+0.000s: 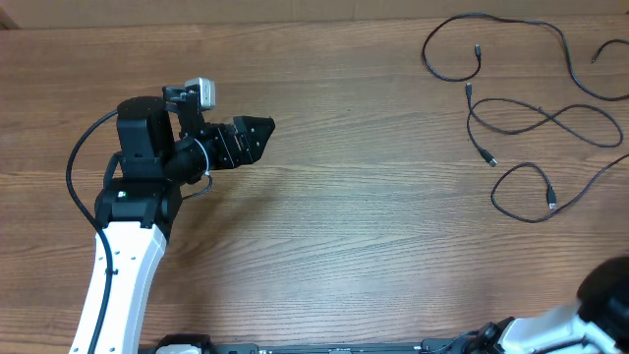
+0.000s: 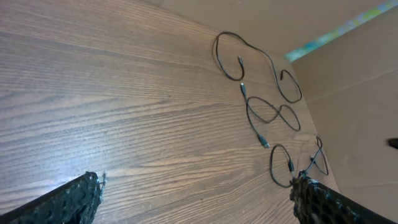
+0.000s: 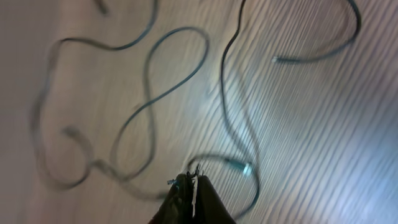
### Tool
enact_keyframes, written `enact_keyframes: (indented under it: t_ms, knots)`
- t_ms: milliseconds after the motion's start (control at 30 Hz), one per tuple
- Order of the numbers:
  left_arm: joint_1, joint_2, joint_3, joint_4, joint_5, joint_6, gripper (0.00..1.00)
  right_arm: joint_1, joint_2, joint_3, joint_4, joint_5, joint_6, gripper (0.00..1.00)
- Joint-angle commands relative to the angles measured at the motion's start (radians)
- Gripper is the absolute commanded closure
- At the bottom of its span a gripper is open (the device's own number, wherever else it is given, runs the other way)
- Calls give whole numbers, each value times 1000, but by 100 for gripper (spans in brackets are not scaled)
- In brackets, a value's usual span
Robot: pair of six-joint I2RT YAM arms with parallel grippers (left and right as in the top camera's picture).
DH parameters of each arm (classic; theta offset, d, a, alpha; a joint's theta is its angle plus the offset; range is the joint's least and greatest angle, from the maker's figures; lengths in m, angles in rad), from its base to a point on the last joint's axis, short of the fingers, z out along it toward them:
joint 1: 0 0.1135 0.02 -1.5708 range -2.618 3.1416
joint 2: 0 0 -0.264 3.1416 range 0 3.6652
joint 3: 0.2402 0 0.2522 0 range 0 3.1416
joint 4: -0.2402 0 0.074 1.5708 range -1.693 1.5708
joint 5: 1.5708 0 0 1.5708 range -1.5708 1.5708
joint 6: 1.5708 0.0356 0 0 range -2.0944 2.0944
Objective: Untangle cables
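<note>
Several thin black cables (image 1: 546,116) lie as loose strands and loops on the wooden table at the far right. They also show in the left wrist view (image 2: 277,114) and, blurred, in the right wrist view (image 3: 148,81). My left gripper (image 1: 257,133) hovers over bare wood at the left, far from the cables. Its fingers (image 2: 196,183) are wide open and empty. My right gripper (image 3: 194,180) is shut with its tips high above a cable loop with a small plug end (image 3: 239,166). I see nothing held between them.
The right arm's body (image 1: 609,295) is at the bottom right corner of the overhead view. A cardboard wall (image 2: 348,93) stands along the table's far edge behind the cables.
</note>
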Motion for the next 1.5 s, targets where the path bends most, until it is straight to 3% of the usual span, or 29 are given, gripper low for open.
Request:
enact_keyframes:
  t_ms: [0, 233, 633, 700, 933, 967, 1000, 1467]
  knots:
    - [0, 5, 18, -2, -9, 23, 0, 29, -86, 27, -41, -59, 25, 96]
    - [0, 5, 18, -1, -9, 23, 0, 164, -222, 0, -161, -61, -47, 96]
    - [0, 5, 18, -1, -10, 23, 0, 434, -445, -134, -178, -50, -77, 96]
    - [0, 5, 18, -1, -9, 24, 0, 470, -492, -175, -178, -50, -77, 90]
    - [0, 5, 18, -1, -9, 23, 0, 558, -625, -344, -172, -51, -76, 57]
    - [0, 5, 18, -1, -9, 24, 0, 563, -639, -364, -175, -50, -76, 44]
    - [0, 5, 18, -1, -9, 23, 0, 563, -649, -378, -182, -51, -76, 0]
    - [0, 5, 18, -1, -9, 23, 0, 563, -626, -395, -266, -61, -76, 0]
